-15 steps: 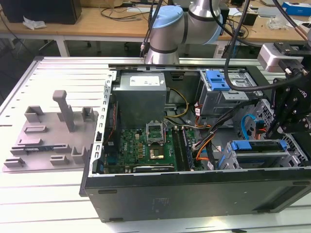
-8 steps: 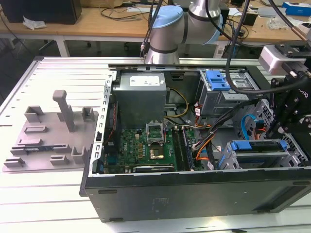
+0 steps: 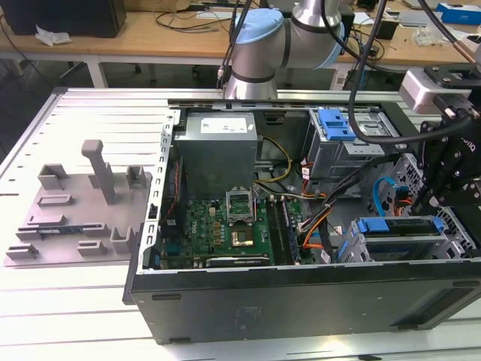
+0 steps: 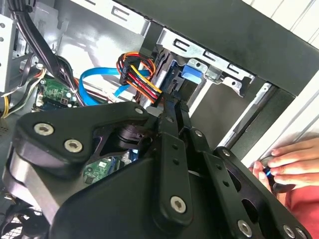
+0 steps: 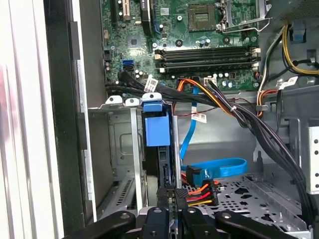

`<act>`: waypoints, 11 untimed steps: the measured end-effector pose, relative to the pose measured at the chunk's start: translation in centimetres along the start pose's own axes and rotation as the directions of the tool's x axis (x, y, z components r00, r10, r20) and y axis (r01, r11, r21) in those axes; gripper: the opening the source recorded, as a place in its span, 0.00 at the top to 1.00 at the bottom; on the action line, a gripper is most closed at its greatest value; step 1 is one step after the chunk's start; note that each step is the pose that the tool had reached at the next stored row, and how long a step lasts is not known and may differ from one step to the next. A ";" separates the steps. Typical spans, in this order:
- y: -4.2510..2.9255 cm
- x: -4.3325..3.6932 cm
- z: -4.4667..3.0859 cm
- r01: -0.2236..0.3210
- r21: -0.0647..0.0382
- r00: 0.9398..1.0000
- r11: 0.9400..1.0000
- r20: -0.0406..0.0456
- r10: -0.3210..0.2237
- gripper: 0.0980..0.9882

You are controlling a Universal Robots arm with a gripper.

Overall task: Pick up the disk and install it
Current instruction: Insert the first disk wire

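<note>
The disk (image 5: 157, 130) stands on edge in the drive bay at the open computer case's front corner, its blue carrier frame facing up. In the exterior view the disk (image 3: 385, 226) lies in the bay at the lower right. My gripper (image 5: 169, 195) reaches down onto the disk's rear end, beside the orange and red power cable plug (image 5: 199, 193). Its black fingers (image 5: 158, 193) sit close on either side of the disk's thin edge. In the second wrist view the gripper (image 4: 173, 103) points at the same disk (image 4: 185, 79).
A second blue carrier (image 3: 336, 124) sits in the upper bay. Blue data cables (image 5: 219, 167) and black wire bundles (image 5: 259, 129) cross beside the bay. A grey fixture (image 3: 83, 210) with upright posts lies left of the case. A person's hand (image 4: 289, 164) rests by the case edge.
</note>
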State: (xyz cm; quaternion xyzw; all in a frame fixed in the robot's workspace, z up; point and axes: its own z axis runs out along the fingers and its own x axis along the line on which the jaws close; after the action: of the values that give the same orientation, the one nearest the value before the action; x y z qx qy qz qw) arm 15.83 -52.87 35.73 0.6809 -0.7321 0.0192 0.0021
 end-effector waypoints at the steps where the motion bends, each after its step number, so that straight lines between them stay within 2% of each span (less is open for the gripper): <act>1: -0.03 0.00 0.01 -0.001 0.000 1.000 1.000 0.000 0.001 0.92; 11: -0.15 0.08 0.05 -0.011 0.000 1.000 1.000 -0.001 0.011 0.92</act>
State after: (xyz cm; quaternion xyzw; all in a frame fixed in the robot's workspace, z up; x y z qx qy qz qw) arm 15.98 -52.97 35.69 0.6770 -0.7357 0.0193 0.0023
